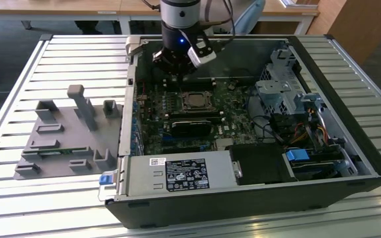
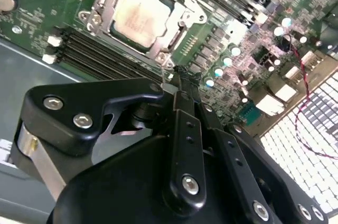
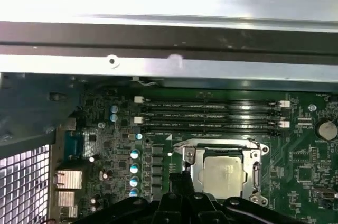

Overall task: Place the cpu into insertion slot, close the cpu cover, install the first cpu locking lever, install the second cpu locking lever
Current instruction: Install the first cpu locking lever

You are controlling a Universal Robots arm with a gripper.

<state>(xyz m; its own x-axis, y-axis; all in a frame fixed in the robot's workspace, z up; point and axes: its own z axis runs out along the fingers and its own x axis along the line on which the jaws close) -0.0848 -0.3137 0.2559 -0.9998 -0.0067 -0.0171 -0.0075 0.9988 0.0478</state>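
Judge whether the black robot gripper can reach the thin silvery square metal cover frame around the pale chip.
Probably yes: the black gripper hangs close beside the silvery cover frame, and nothing stands between them.

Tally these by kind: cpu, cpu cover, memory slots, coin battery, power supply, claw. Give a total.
cpu: 1
cpu cover: 1
long black memory slots: 8
coin battery: 1
power supply: 1
claw: 1
Total: 13
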